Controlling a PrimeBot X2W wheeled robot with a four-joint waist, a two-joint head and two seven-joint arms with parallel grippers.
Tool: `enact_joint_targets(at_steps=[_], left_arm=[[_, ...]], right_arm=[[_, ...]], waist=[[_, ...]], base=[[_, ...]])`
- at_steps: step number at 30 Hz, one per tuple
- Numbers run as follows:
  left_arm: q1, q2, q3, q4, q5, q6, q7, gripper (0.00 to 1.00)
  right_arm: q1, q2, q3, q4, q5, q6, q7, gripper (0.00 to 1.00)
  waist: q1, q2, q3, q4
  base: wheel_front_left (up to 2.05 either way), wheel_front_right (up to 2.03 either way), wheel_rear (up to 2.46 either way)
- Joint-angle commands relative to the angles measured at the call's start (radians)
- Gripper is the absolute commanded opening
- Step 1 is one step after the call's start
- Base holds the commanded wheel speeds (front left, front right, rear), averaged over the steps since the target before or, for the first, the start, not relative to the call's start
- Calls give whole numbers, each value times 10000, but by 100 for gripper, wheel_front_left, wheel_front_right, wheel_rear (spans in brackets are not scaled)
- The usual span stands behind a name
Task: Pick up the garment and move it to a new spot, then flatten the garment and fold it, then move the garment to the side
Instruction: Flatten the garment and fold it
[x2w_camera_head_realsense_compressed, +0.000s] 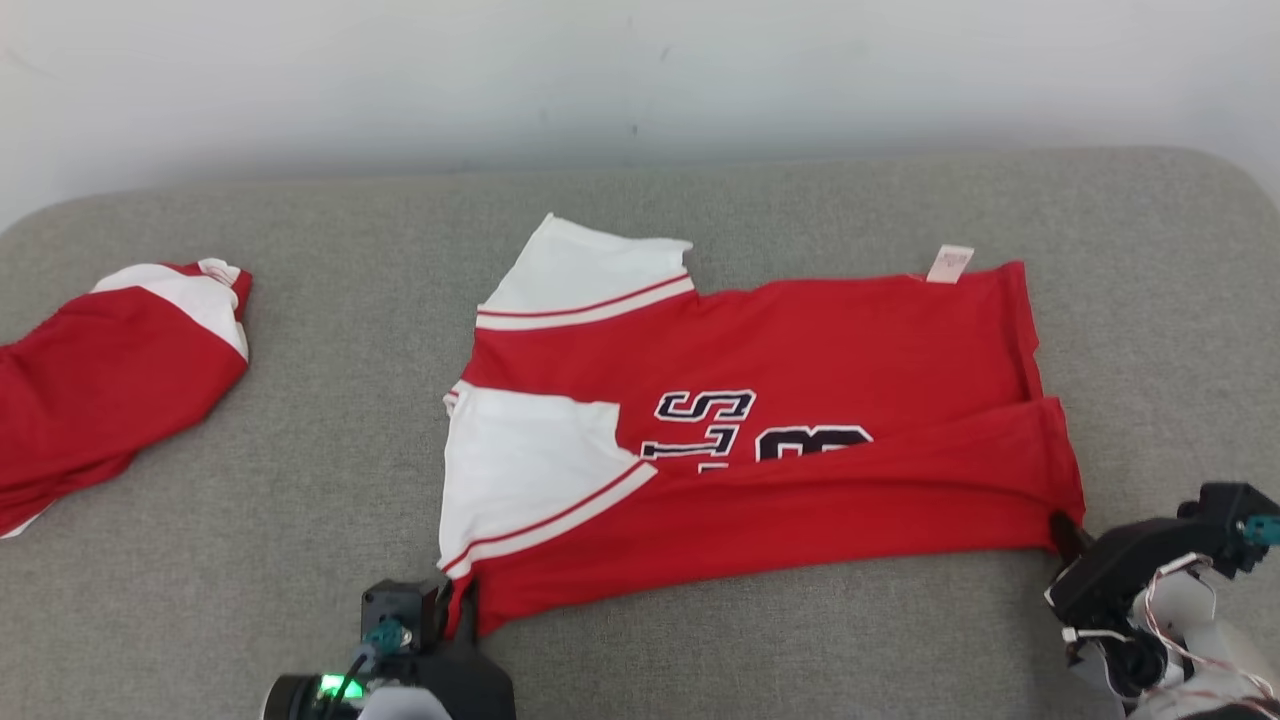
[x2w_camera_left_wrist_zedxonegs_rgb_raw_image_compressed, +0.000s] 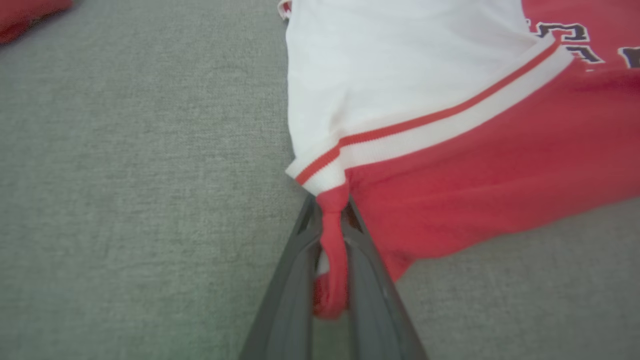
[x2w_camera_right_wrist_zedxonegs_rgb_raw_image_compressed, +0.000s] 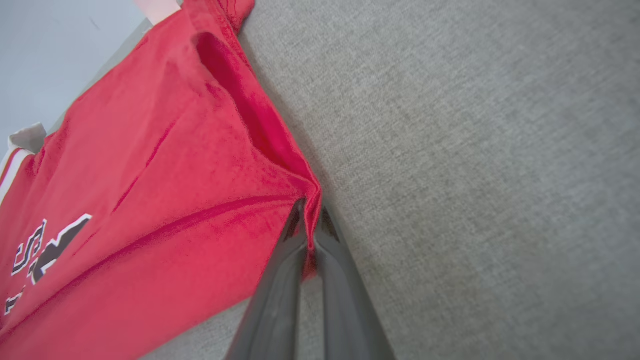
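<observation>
1. The left gripper (x2w_camera_left_wrist_zedxonegs_rgb_raw_image_compressed: 330, 212) is closed on a bunched red corner of the garment (x2w_camera_left_wrist_zedxonegs_rgb_raw_image_compressed: 475, 165), just below the striped trim of the near white sleeve (x2w_camera_left_wrist_zedxonegs_rgb_raw_image_compressed: 400, 65). Cloth fills the gap between its 2 fingers
2. The right gripper (x2w_camera_right_wrist_zedxonegs_rgb_raw_image_compressed: 307, 220) is clamped on the near hem corner at the opposite end, with a thin fold of red fabric pinched between its fingers
3. Handling, as a judgement: the fabric looks soft, light and limp, with no stiffness of its own. It is likely to sag between the 2 grip points and drag on the textured cover. The thin pinch on the right may slip under a hard pull. The 2 near corners are the suitable holds
4. Position: the garment lies near the middle of the grey padded surface (x2w_camera_head_realsense_compressed: 300, 500), long axis running left to right. A near flap covers the lower part of the print
5. Appearance: red body, 2 white sleeves with red-striped trim, dark lettering (x2w_camera_head_realsense_compressed: 750, 430) outlined in white, and a pale label (x2w_camera_head_realsense_compressed: 949, 263) at the far edge
6. A second red-and-white garment (x2w_camera_head_realsense_compressed: 110, 370) lies well apart, at the left edge
</observation>
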Motion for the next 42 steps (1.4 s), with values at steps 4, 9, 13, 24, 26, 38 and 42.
enact_joint_targets(at_steps=[4, 9, 13, 24, 26, 38, 42], left_arm=[[840, 282, 7, -37, -162, -25, 14, 0], [1535, 494, -136, -531, -203, -110, -31, 0], [2052, 703, -186, -1072, -253, 5, 52, 0], [3133, 1015, -270, -1914, -395, 202, 301, 100], [3185, 1023, -253, -1902, -412, 253, 274, 100], [3260, 1243, 134, -1930, -667, 488, -146, 100], [3077, 1483, 345, -2343, -740, 626, -112, 100]], right_arm=[[936, -202, 158, -441, 595, -37, 120, 0], [2135, -312, 233, -1214, 1194, -38, 355, 0], [3029, -297, 160, -1876, 1559, -37, 632, 0], [4103, -253, -162, -2523, 928, -37, 955, 100], [4107, -276, -148, -2505, 481, -34, 774, 100], [4156, -360, -785, -2878, -801, -32, 421, 100], [4016, -575, -968, -3271, -1673, -32, 476, 100]], waist=[[-1, -1, -553, 4], [-1, -1, -1088, 41], [-1, -1, -1377, 7], [-1, -1, -1566, -123], [-1, -1, -1586, -122], [-1, -1, -1685, -65], [-1, -1, -1723, -33]], base=[[0, 0, 0], [0, 0, 0], [0, 0, 0], [0, 0, 0], [0, 0, 0], [0, 0, 0], [0, 0, 0]])
